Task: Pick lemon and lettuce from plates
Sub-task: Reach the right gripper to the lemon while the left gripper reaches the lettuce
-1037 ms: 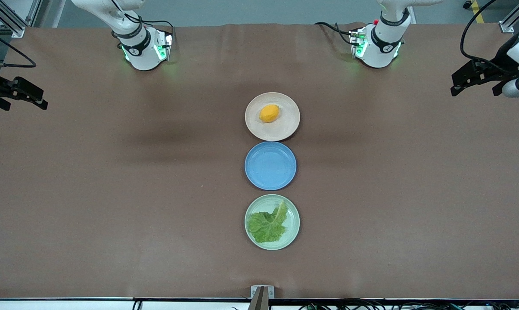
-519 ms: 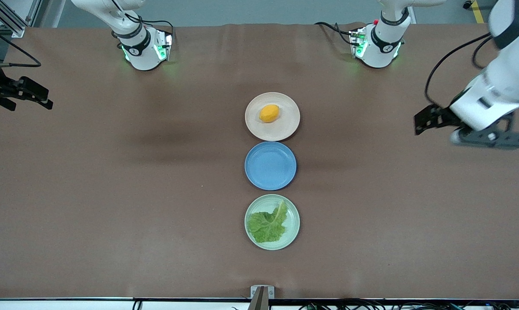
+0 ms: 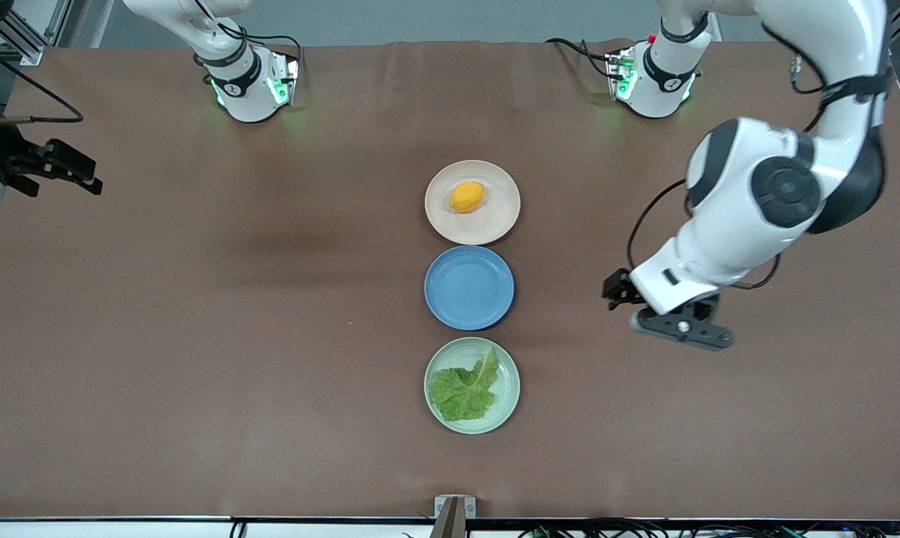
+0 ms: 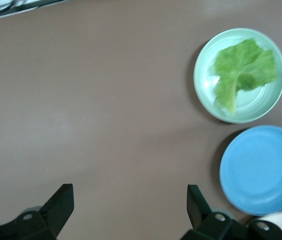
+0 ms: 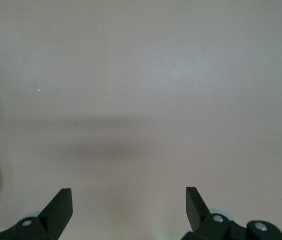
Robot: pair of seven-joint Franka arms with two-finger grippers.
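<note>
**Two arms above a row of three plates, both claws empty**

Three round plates lie in a line down the middle of the brown tabletop (image 3: 196, 336). The beige-pink plate (image 3: 494, 224) is farthest from the front camera and carries the lemon (image 3: 467, 196), which rests slightly off centre on it. The blue plate (image 3: 469, 288) sits next in the row and bears nothing. The pale mint green plate (image 3: 436, 366) is nearest the front camera and holds the lettuce (image 3: 464, 390), a single crinkled leaf lying flat with its pale stalk pointing toward the blue plate. The plates are just beside one another.

My left claw (image 3: 620, 290) hangs over bare tabletop toward the left arm's end, level with the gap between the blue and mint green plates and well apart from both. Its fingers (image 4: 63, 202) stand wide apart and grip nothing; its wrist view shows the lettuce (image 4: 243, 70) on its mint green plate (image 4: 203, 95) and the blue plate (image 4: 260, 170) beside it.

My right claw (image 3: 72, 168) hangs over the tabletop at the right arm's end, well apart from every plate. Its fingers (image 5: 61, 205) are likewise spread wide with nothing between them, and only bare tabletop (image 5: 141, 100) lies beneath.
</note>
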